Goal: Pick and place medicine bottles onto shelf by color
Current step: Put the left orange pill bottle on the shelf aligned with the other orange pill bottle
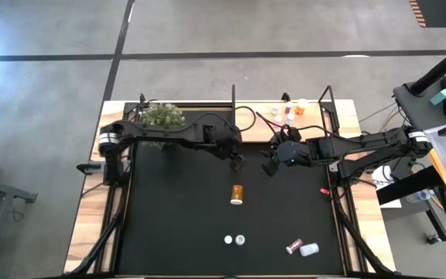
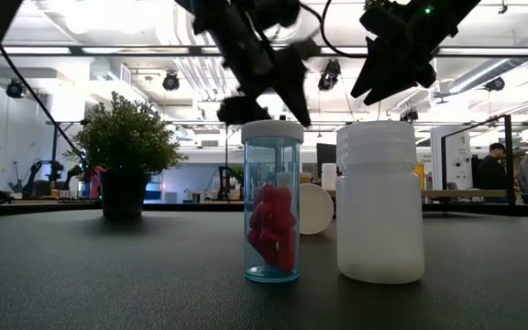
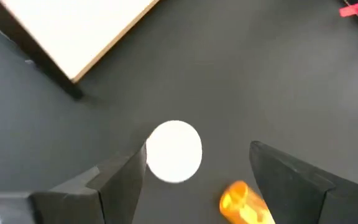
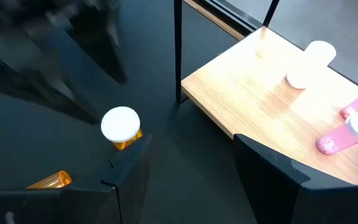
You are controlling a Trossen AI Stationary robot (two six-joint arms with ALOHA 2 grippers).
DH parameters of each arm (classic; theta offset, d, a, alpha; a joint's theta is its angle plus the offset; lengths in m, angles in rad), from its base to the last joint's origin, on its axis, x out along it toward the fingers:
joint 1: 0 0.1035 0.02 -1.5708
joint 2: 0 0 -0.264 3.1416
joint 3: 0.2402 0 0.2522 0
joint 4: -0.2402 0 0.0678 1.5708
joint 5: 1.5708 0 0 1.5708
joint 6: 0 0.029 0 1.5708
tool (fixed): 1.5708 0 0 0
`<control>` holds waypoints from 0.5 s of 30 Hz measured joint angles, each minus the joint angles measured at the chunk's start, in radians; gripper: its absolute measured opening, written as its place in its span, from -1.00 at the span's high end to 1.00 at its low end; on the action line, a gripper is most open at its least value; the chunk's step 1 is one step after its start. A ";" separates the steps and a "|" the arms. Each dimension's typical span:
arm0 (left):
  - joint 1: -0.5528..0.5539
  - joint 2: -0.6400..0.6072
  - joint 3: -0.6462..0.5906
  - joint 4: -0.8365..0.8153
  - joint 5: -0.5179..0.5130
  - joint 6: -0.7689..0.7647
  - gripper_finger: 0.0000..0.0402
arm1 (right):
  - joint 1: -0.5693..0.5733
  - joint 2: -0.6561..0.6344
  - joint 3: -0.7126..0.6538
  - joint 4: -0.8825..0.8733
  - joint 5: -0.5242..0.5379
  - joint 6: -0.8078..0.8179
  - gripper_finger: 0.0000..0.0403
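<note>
L tool (image 3: 194, 180) spread over 1 upright orange bottle (image 3: 174, 152); R tool (image 4: 188, 171) spread, empty; 2nd orange bottle (image 1: 237, 194) lying

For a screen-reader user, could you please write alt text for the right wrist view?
An upright orange bottle with a white cap stands on the black table, just beyond the right claw, whose dark fingers stand apart. Beside it is the wooden shelf, holding a white bottle and a pink bottle.

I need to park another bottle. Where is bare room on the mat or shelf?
Free: the mat's left half below the plant, and the shelf board left of its bottles. Crowded: mid-mat around the orange bottle and the bottom right.
</note>
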 joint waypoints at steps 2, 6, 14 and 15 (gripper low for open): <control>0.000 -0.047 -0.006 -0.045 0.000 0.009 -0.33 | 0.000 0.000 0.000 0.005 0.000 0.000 -0.08; 0.000 -0.120 -0.009 -0.122 -0.002 0.032 -0.33 | 0.000 0.000 0.000 0.010 0.000 0.000 -0.08; -0.001 -0.214 -0.009 -0.217 -0.001 0.058 -0.33 | 0.000 0.000 0.000 0.020 0.000 0.000 -0.08; 0.000 -0.223 -0.009 -0.232 0.000 0.058 -0.33 | 0.000 0.000 0.000 0.021 0.000 0.000 -0.08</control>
